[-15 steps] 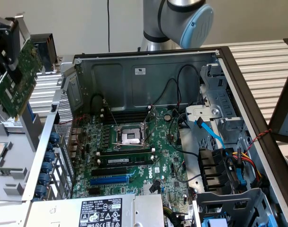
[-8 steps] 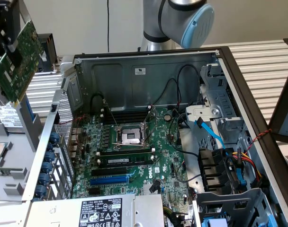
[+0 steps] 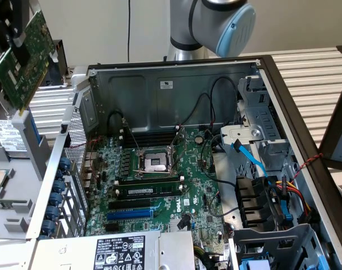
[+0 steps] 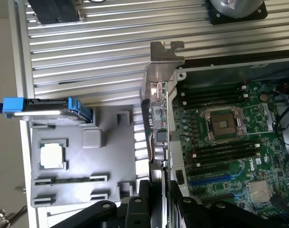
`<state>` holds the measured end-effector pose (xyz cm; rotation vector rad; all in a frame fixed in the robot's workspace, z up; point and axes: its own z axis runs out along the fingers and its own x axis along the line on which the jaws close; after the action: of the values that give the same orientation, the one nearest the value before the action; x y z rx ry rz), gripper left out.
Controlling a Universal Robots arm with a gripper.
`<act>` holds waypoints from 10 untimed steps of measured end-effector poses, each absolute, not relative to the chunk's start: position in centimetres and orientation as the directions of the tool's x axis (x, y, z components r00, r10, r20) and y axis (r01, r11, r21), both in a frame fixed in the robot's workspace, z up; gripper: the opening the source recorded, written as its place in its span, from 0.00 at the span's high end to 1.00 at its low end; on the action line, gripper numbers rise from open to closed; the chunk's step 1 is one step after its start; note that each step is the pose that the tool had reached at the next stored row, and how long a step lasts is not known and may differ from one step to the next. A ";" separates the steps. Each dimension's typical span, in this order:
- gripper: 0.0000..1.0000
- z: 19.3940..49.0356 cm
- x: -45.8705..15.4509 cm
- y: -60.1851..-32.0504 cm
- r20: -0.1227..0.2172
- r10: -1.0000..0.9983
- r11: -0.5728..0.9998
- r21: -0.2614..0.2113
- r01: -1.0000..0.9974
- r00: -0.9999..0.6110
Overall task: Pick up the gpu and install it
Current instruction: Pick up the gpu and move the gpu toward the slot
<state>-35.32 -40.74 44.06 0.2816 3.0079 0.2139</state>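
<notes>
Tool [image 4: 164,206] half-closed, clamped on gpu [image 3: 26,59], held in air at exterior view's left of open case [image 3: 176,90]; green card tilted, silver bracket [image 4: 159,76] at end away from tool.

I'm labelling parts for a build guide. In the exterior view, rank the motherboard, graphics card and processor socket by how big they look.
1. Motherboard, clearly largest.
2. Graphics card; it is up high at the exterior view's left, possibly nearer the camera, so it may look oversized.
3. Processor socket, smallest.
</notes>
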 end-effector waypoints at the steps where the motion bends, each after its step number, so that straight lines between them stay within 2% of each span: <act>1: 0.73 44.3 -35.0 -40.8 -0.095 0.192 0.973 0.150 0.177 -0.977; 10: 0.73 45.7 -32.9 -40.9 -0.048 0.192 0.973 0.141 0.184 -0.980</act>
<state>-32.91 -40.95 45.67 0.2916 3.0587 0.2100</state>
